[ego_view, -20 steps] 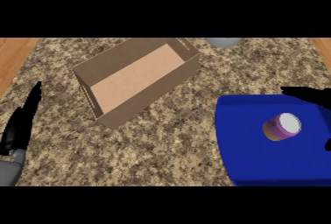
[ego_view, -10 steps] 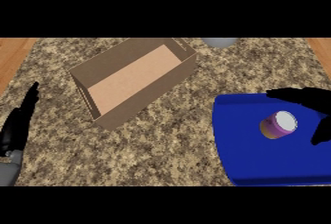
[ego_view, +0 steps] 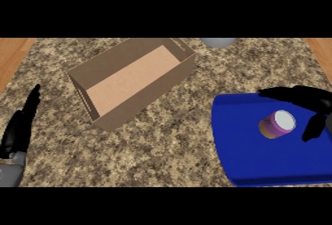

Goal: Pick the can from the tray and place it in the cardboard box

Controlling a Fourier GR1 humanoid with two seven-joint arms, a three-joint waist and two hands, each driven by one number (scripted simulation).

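A small can (ego_view: 277,125) with a purple rim and an orange side lies tilted on the blue tray (ego_view: 253,154) at the right. My right hand (ego_view: 310,103) comes in from the right edge, fingers arched over and past the can and the thumb hanging at its right side; it partly cups the can, and I cannot see contact. The open cardboard box (ego_view: 133,81) sits on the counter at upper centre-left, well apart from the tray. My left hand (ego_view: 20,127) rests open along the left edge, fingers straight and pointing up.
The speckled granite counter (ego_view: 162,149) stretches between box and tray. A grey rounded object (ego_view: 217,42) shows at the top edge behind the box. Wooden floor (ego_view: 13,52) shows past the counter's left and right ends.
My right hand has moved leftward from the right edge over the tray, until its fingers reach above and around the can. The can, box and left hand have stayed in place.
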